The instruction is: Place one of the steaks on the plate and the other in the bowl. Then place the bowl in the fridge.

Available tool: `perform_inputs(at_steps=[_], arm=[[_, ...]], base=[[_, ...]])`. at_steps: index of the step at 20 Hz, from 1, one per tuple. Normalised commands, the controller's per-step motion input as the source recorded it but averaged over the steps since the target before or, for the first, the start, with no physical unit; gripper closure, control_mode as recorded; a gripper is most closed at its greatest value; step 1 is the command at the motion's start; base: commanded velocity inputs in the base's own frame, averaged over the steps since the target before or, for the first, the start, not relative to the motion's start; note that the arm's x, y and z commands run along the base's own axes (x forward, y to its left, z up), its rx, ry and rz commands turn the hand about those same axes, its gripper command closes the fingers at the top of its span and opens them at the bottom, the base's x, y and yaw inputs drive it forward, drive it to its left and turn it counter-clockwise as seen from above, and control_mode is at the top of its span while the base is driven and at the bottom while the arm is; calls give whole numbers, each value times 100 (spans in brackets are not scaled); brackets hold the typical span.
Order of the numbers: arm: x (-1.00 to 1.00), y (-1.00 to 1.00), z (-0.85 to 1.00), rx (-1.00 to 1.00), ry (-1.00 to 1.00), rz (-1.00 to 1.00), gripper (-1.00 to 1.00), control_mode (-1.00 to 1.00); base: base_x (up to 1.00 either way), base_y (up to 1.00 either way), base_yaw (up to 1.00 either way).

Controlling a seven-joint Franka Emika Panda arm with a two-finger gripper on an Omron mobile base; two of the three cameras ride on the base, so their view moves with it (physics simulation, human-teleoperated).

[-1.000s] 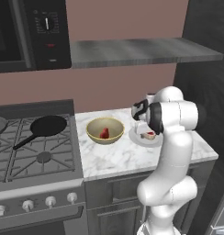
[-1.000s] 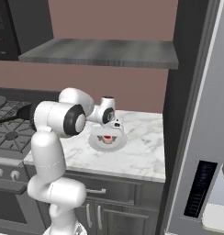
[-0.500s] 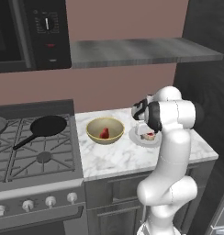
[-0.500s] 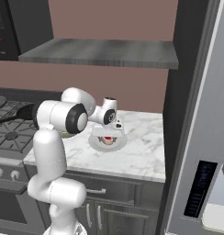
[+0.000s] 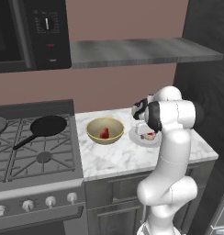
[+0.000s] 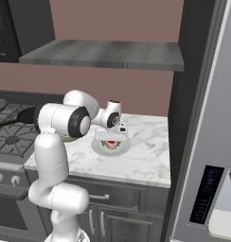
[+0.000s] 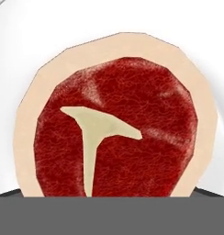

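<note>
Gripper (image 6: pixel 111 138) hovers just above a steak (image 7: pixel 116 124) on the plate (image 6: pixel 97 146), centre frame; its jaws' spread is hidden. Steak near-round; second steak (image 5: pixel 104 133) sits in the bowl (image 5: pixel 104 130).

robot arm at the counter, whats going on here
The robot's pincer hangs low over the plate on the marble counter, right above a steak lying on it. The other steak sits in the bowl beside the plate. The fridge to the right is shut, and the bowl has not gone in yet.
</note>
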Motion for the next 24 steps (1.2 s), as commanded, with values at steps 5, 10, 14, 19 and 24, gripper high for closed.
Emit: perform_inputs(at_steps=[5,10,14,19,24], arm=[[-12,0,27,0,-2,0,-100,-100],[-32,2,34,0,-2,0,-100,-100],[-83,20,73,0,-13,-1,-100,-100],[-99,42,75,0,-13,-9,-100,-100],[-100,76,88,-2,-18,-18,-100,-100]], base=[[0,0,0],[0,0,0],[0,0,0],[0,0,0],[0,0,0]])
